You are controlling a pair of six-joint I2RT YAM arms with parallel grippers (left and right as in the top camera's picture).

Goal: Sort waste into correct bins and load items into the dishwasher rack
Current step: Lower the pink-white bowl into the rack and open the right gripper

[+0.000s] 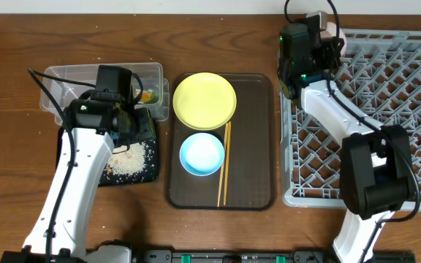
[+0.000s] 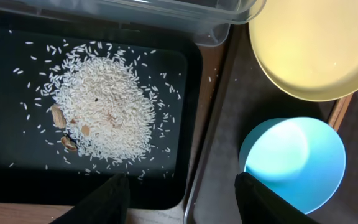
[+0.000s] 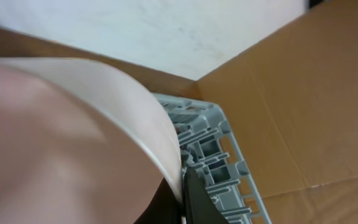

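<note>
My left gripper (image 2: 182,202) hangs open over the near edge of the black tray (image 2: 17,174), empty. Loose rice (image 2: 104,112) lies piled in that tray. The clear tub (image 1: 71,77) behind it holds the yellow-green wrapper (image 1: 148,95). On the brown serving tray (image 1: 258,146) lie the yellow plate (image 1: 204,100), the light blue bowl (image 1: 202,154) and the chopsticks (image 1: 225,164). My right gripper (image 3: 183,190) is shut on the rim of the pinkish-white bowl (image 3: 61,137), at the far left corner of the grey dishwasher rack (image 1: 386,95). The small white cup is out of view.
A few brown bits sit in the rice pile. A cardboard box (image 3: 291,93) and a white wall stand behind the rack's far corner. The right arm stretches across the rack's left side (image 1: 342,109).
</note>
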